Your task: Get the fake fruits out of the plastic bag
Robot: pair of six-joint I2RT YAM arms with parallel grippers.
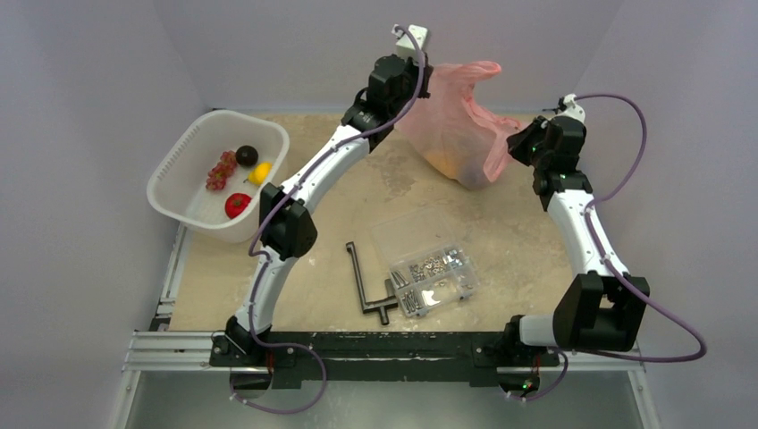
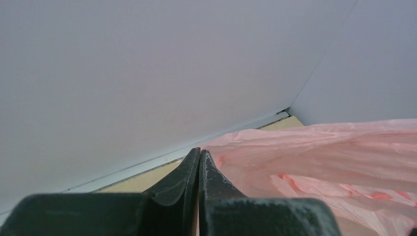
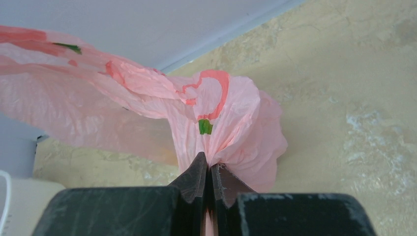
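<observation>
The pink plastic bag (image 1: 456, 125) hangs lifted above the back of the table between both grippers. An orange-yellow fruit (image 1: 444, 164) shows dimly through its bottom. My left gripper (image 1: 418, 89) is shut at the bag's upper left edge; in the left wrist view its jaws (image 2: 199, 152) are closed, with the bag's film (image 2: 319, 157) beside them. My right gripper (image 1: 517, 143) is shut on a gathered bunch of the bag (image 3: 221, 113) at its right side, and the film runs between the fingertips (image 3: 209, 164). A grape bunch (image 1: 221, 170), a dark purple fruit (image 1: 247, 155), a lemon (image 1: 260, 172) and a red fruit (image 1: 237, 205) lie in the white basket (image 1: 179, 156).
A clear compartment box (image 1: 433, 273) of screws sits at centre front with its lid open. A black metal tool (image 1: 366, 286) lies to its left. Grey walls close in the back and both sides.
</observation>
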